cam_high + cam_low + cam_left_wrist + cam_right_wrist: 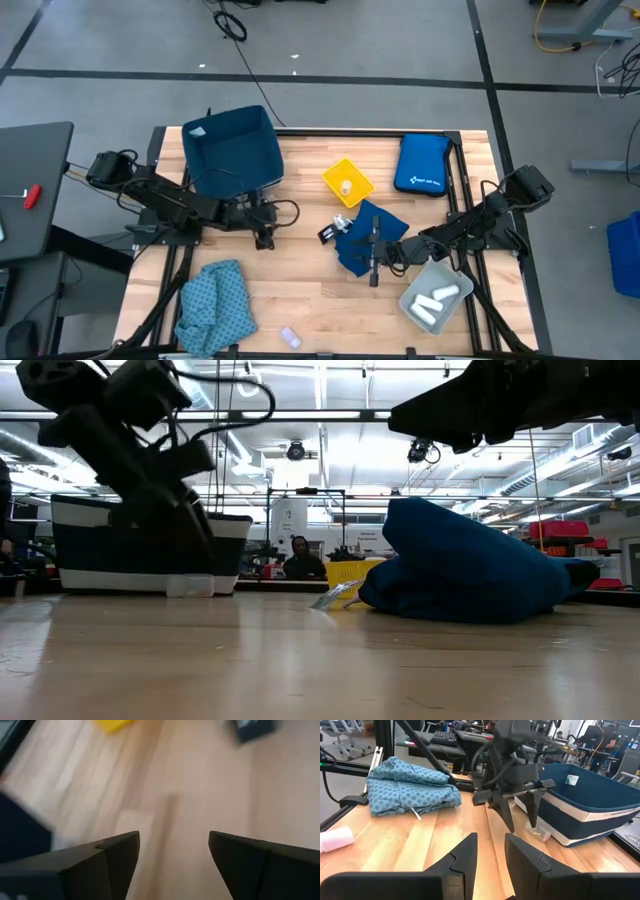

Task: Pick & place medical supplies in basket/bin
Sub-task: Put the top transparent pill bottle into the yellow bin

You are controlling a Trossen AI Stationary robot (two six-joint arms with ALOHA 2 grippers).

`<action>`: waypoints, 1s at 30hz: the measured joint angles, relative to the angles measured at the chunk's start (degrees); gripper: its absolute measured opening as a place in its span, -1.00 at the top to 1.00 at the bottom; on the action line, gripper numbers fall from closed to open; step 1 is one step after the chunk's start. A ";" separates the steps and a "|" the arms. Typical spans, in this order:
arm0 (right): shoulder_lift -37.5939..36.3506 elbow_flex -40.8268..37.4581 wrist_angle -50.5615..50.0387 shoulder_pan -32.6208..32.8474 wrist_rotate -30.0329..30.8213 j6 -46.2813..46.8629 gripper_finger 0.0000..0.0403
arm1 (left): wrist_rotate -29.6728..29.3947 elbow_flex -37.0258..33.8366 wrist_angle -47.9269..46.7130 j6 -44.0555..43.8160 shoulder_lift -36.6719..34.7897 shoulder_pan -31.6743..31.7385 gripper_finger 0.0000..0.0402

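Table stock as we log it:

- Navy basket (232, 150): rear left of table, white band round its base. Looks empty to us.
- Left gripper (264, 238): just in front of basket, over bare wood, fingers wide apart, nothing between them.
- Right gripper (375, 262): over the near edge of the navy cloth (368, 240), mid-table. Fingers narrow, small gap, nothing gripped per its wrist view.
- Navy cloth: bunched in a mound, well apart from basket. A small dark item w/ white label (329, 233) lies at its left edge; a clear wrapper shows at that edge in the low view.
- Teal cloth (213, 305): crumpled, front left, near table edge.
- White roll (335, 840): lies alone on wood nr the front edge.
- Grey bin (436, 296): front right, beside right arm, holds white rolls (440, 295).
- Yellow tray (347, 182): centre rear, one small pale item inside, type unclear.
- Blue pouch (421, 165): rear right, not on our pick list.

Risks, our judgement:
1. Cloth is loose; a narrow pinch may take one fold only, so it trails or slips in transit.
2. Lifting cloth could drag the labelled item or wrapper along w/ it.
3. Both arms sit near mid-table; a carry towards the basket crosses the left arm's space, collision poss.
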 joint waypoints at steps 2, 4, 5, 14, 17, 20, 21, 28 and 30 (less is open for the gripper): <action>0.00 0.00 0.00 0.00 0.00 0.00 0.48 | -2.91 0.00 -3.41 -0.07 0.00 0.28 -0.22; 0.00 0.00 0.00 0.00 0.00 0.01 0.48 | -5.56 0.00 -5.74 -0.44 0.00 0.57 -0.22; 0.00 0.00 0.00 0.00 0.00 0.00 0.48 | -6.74 0.00 -6.59 -0.43 -0.02 0.75 -0.22; 0.00 0.00 0.00 -0.09 0.00 0.02 0.48 | -4.77 0.00 -10.26 -4.18 -0.04 5.97 -0.22; 0.00 0.00 0.02 -0.09 0.02 0.02 0.48 | -1.98 0.01 -10.11 -6.16 -0.07 8.45 -0.22; 0.00 0.00 0.03 -0.09 0.02 0.02 0.48 | -0.62 0.04 -9.93 -7.79 -0.09 10.78 -0.22; 0.00 0.00 0.02 -0.09 0.01 0.02 0.48 | 0.45 0.04 -9.75 -8.11 -0.11 11.46 -0.22; 0.00 0.00 0.13 -0.09 0.02 0.02 0.48 | 5.92 0.02 -9.42 -10.57 -0.07 14.11 -0.22; 0.00 0.00 0.12 -0.09 0.02 0.02 0.48 | 6.43 0.00 -9.26 -10.48 -0.07 13.94 -0.21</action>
